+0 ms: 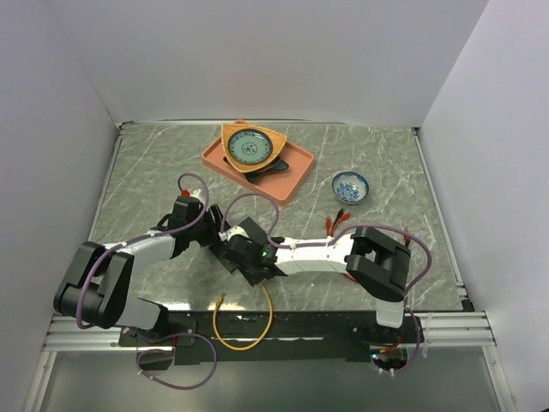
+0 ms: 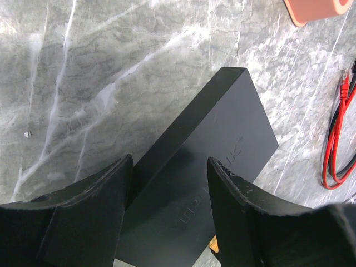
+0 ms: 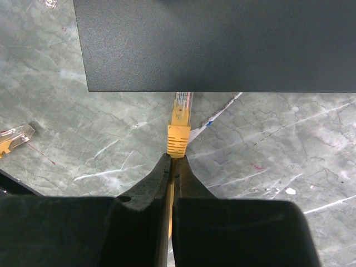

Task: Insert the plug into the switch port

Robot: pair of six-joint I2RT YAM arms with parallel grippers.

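The switch (image 2: 217,128) is a flat matte-black box lying on the marble table. My left gripper (image 2: 170,160) straddles it, one finger against each long side, not yet gripping it. In the right wrist view the switch (image 3: 222,44) fills the top, and its port side faces down out of sight, so the switch port is hidden. The plug (image 3: 179,125), yellow boot with a clear tip, points at that edge, and its tip reaches just under the box's rim. My right gripper (image 3: 178,157) is shut on the yellow cable right behind the boot.
An orange tray (image 1: 296,167) with a plate stands at the back, and a small blue bowl (image 1: 350,186) to its right. Red and black leads (image 2: 336,139) lie right of the switch. The yellow cable (image 1: 257,330) loops over the near edge; its other plug (image 3: 14,136) lies loose.
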